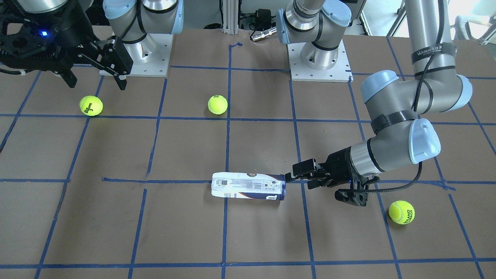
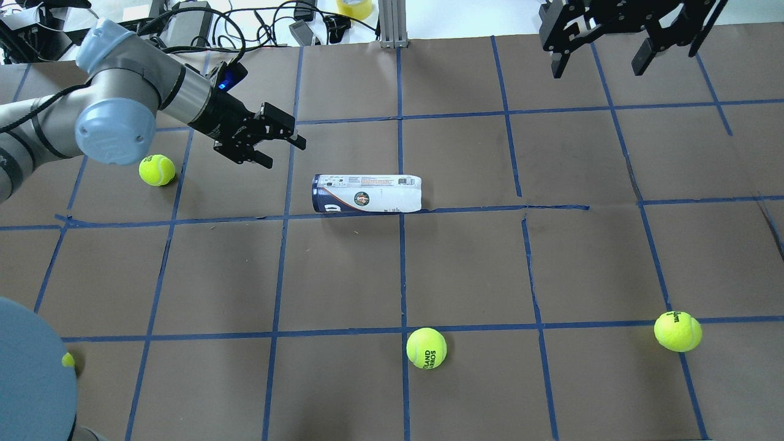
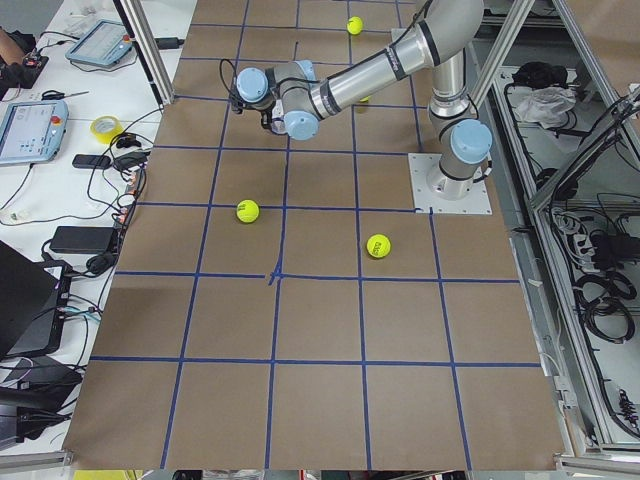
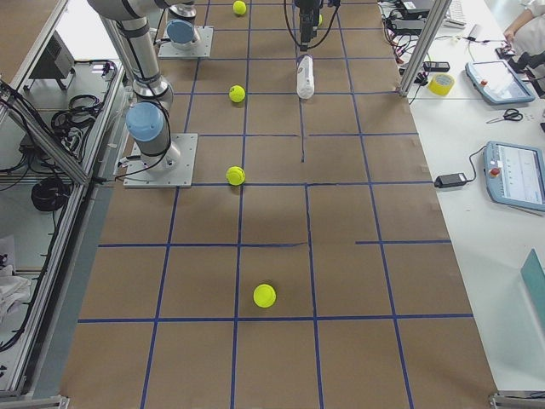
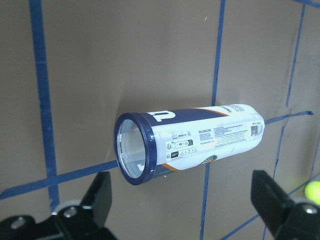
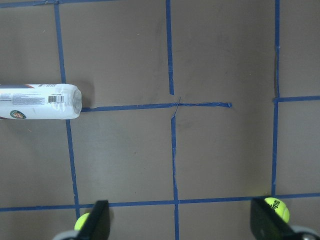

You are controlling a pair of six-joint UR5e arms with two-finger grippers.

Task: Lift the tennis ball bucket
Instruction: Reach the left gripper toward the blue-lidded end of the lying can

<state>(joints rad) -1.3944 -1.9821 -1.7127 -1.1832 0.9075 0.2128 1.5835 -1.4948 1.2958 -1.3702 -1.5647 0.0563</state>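
Note:
The tennis ball bucket (image 1: 248, 186) is a clear tube with a white label and a dark blue rim. It lies on its side near the table's middle (image 2: 367, 193). My left gripper (image 1: 288, 176) is open and empty, low over the table, just off the tube's open rim end. In the left wrist view the tube (image 5: 195, 142) lies ahead of the spread fingers (image 5: 97, 200), untouched. My right gripper (image 2: 599, 68) is open and empty, held high at the table's far side, well away from the tube. The right wrist view shows the tube's closed end (image 6: 40, 101).
Loose yellow-green tennis balls lie on the brown, blue-taped table: one beside the left arm (image 2: 157, 169), one near the front middle (image 2: 426, 348), one at the front right (image 2: 677, 331). Cables and a tape roll (image 2: 354, 7) lie beyond the far edge.

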